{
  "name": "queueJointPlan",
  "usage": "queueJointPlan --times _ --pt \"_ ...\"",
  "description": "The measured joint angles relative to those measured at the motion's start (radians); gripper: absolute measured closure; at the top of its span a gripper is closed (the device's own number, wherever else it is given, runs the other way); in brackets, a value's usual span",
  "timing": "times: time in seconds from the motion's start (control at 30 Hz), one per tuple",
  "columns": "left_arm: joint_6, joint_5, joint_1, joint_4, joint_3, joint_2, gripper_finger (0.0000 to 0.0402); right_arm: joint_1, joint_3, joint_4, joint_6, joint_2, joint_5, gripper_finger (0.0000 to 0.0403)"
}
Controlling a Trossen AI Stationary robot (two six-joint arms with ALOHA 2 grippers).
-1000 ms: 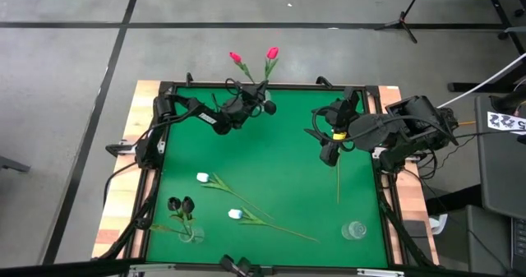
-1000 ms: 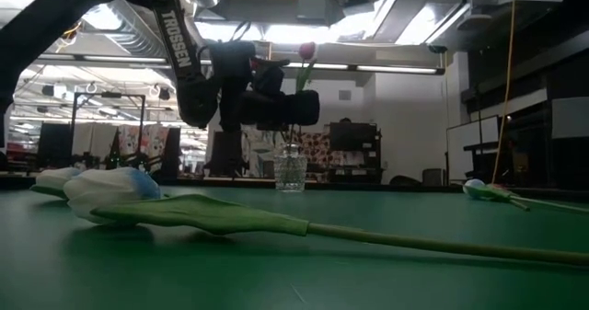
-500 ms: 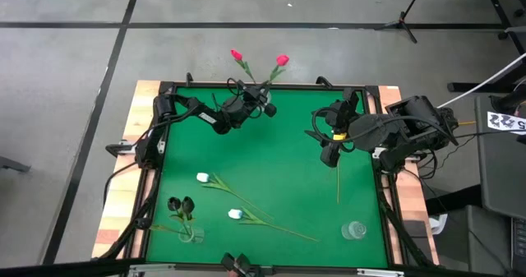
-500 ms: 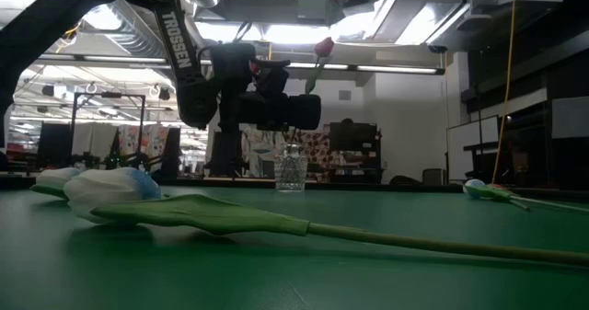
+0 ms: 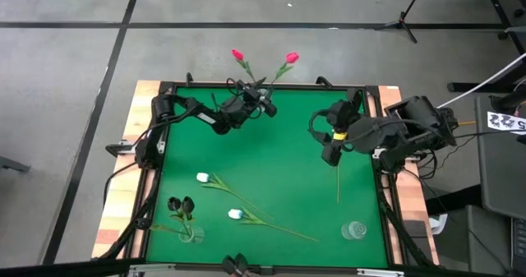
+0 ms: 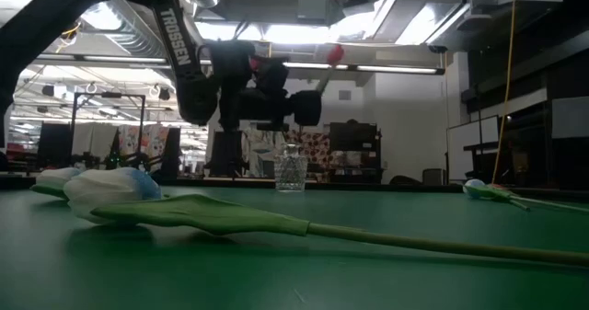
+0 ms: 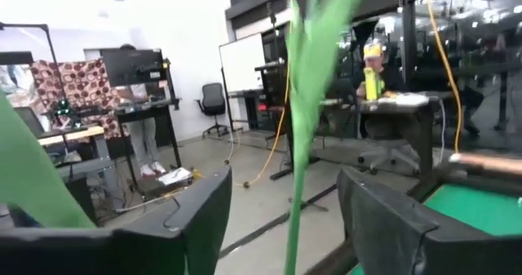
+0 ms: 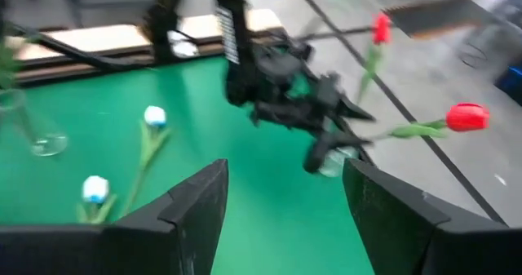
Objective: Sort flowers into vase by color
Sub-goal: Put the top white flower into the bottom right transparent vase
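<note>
My left jaws point(image 5: 261, 104), parted, sit beside the far vase point(image 6: 290, 168) holding two red tulips point(image 5: 291, 57); my right jaws point(image 5: 332, 151), open and empty, hover nearest the stem point(image 5: 338, 182) lying near-to-far.

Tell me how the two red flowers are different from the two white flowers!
The red flowers stand up in a glass vase at the far edge of the table, beside the left gripper; the white flowers lie flat on the table. The red ones lean apart over the edge; the white ones lie side by side near the front. Both pairs have long green stems.
</note>
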Motion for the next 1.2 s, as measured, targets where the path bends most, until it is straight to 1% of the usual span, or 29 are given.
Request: queueJointPlan --times 0.1,0.17,0.27,0.4,0.47,0.57,0.63,0.73,0.87,1.0,1.2 --pt "-0.005 0.000 -0.005 0.010 0.000 -0.027 0.0177 0.000 0.000 -0.082 0.136 0.000 0.087 0.0162" --pt "-0.029 0.000 -0.006 0.006 0.000 -0.040 0.0177 0.000 -0.013 -0.066 0.210 -0.012 0.129 0.0162" --pt "-0.104 0.000 -0.016 0.000 0.000 -0.062 0.0176 -0.020 -0.020 -0.068 0.364 -0.025 0.143 0.0162" --pt "-0.129 0.005 -0.042 -0.001 0.000 -0.097 0.0176 -0.041 -0.107 -0.071 0.478 -0.053 0.121 0.0162" --pt "-0.130 0.010 -0.054 -0.003 0.000 -0.114 0.0176 -0.056 -0.170 -0.071 0.508 -0.059 0.115 0.0162" --pt "-0.135 0.037 -0.071 -0.010 0.000 -0.150 0.0176 -0.082 -0.257 -0.072 0.535 -0.066 0.032 0.0162" --pt "-0.162 0.071 -0.083 -0.051 0.000 -0.185 0.0176 -0.109 -0.317 -0.068 0.573 -0.066 -0.025 0.0162" --pt "-0.224 0.106 -0.098 -0.156 0.000 -0.247 0.0176 -0.159 -0.428 -0.070 0.657 -0.066 -0.127 0.0162" --pt "-0.270 0.109 -0.112 -0.274 0.001 -0.326 0.0176 -0.201 -0.596 -0.071 0.763 -0.066 -0.241 0.0162" --pt "-0.345 0.115 -0.128 -0.372 0.000 -0.393 0.0176 -0.211 -0.759 -0.069 0.883 -0.074 -0.356 0.0162" --pt "-0.394 0.190 -0.148 -0.438 0.001 -0.446 0.0176 -0.210 -1.011 -0.045 1.069 -0.154 -0.517 0.0162"
